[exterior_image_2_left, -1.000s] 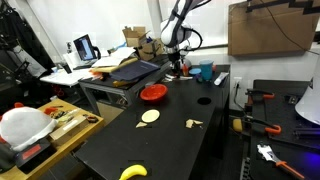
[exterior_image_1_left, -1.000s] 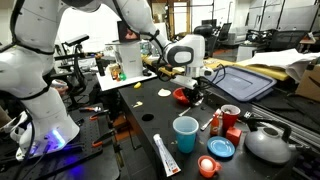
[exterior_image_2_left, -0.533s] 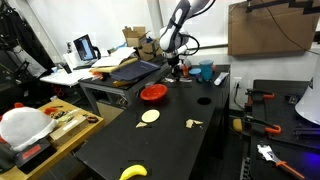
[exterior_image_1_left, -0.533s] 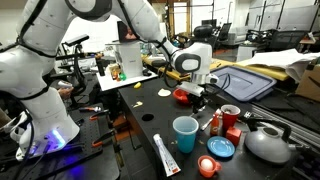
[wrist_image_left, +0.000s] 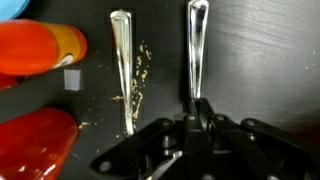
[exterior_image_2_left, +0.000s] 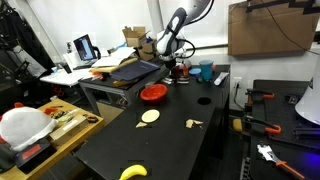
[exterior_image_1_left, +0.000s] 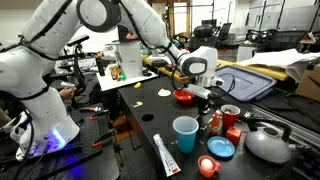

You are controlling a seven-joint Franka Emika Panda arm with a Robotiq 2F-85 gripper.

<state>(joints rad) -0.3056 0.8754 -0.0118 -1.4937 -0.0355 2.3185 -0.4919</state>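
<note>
In the wrist view two silver utensil handles lie side by side on the black table. My gripper [wrist_image_left: 196, 108] comes in from the bottom with its fingers closed around the lower end of the right utensil [wrist_image_left: 196, 50]. The left utensil [wrist_image_left: 122, 65] lies free beside some crumbs. A red cup [wrist_image_left: 35, 145] and an orange-red object [wrist_image_left: 40, 48] sit at the left. In both exterior views the gripper [exterior_image_1_left: 203, 92] [exterior_image_2_left: 176, 68] is low over the table, next to the red cup [exterior_image_1_left: 182, 95].
A teal cup [exterior_image_1_left: 185, 133], a red cup [exterior_image_1_left: 230, 115], a blue lid [exterior_image_1_left: 221, 148], a grey kettle [exterior_image_1_left: 268, 143] and a tube [exterior_image_1_left: 166, 155] stand near the gripper. A red bowl [exterior_image_2_left: 153, 93], a yellow disc [exterior_image_2_left: 149, 116] and a banana [exterior_image_2_left: 132, 172] lie farther along the table.
The arm has moved along the table past the red bowl and lowered the gripper down to the tabletop.
</note>
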